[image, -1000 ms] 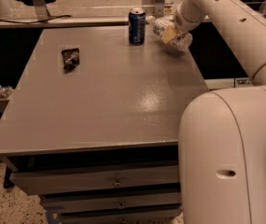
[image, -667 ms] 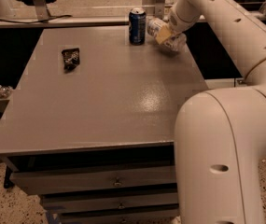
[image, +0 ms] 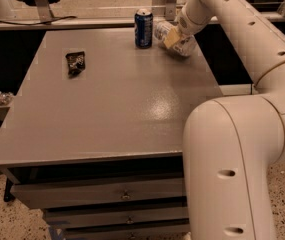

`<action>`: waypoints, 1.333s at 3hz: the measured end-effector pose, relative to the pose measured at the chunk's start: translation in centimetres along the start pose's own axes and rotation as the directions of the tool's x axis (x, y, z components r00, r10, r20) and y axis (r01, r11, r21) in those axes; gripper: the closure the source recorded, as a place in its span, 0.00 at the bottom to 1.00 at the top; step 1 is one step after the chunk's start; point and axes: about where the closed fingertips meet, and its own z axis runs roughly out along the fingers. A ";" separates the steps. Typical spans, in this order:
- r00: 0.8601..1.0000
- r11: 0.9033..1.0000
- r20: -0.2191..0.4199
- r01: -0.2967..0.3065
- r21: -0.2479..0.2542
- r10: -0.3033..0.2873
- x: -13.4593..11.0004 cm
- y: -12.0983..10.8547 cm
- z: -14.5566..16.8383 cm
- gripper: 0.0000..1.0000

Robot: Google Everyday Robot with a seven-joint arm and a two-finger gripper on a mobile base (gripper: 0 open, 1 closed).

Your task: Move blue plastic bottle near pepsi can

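Pincer [image: 173,38]: at the far right part of the bench [image: 117,109], low over the surface, at the end of the white arm [image: 242,29] that reaches in from the right side. It is opening around the middle of the blue plastic bottle [image: 186,47], letting it go. One tan pad [image: 170,40] shows lying across the bottle's body; the other finger is hidden behind the bottle.

Bottle: on its side, long axis running diagonally, one end pointing toward the back left and the other toward the front right. The clear body and pale label show on both sides of the pincer. Cannot tell whether the bottle touches the bench or sits just above it.

Pepsi can [image: 143,29]: upright near the bench's far edge, dark blue with a silver top rim. It stands just beside the bottle's back-left end, on its left. A narrow gap shows between them; they do not appear to touch.

Black crumpled wrapper [image: 75,63]: flat on the bench, well apart from the can and bottle, toward the left side.

Bench: grey top, with a dull patch of glare right of centre. Grey drawers [image: 107,196] with small knobs sit under the front edge.

Arm's large lower segment fills the front right corner of the view, in front of the bench's right side.
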 end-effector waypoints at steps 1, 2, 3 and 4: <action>1.000 1.000 -0.004 0.001 -0.017 -0.001 0.0 0.2 0.2 0.12; 1.000 1.000 -0.007 0.005 -0.031 -0.005 -0.1 0.4 0.3 0.00; 1.000 0.998 -0.003 0.017 -0.061 -0.017 -0.1 1.0 0.2 0.00; 0.998 0.995 0.041 0.041 -0.088 -0.038 0.2 1.0 -1.4 0.00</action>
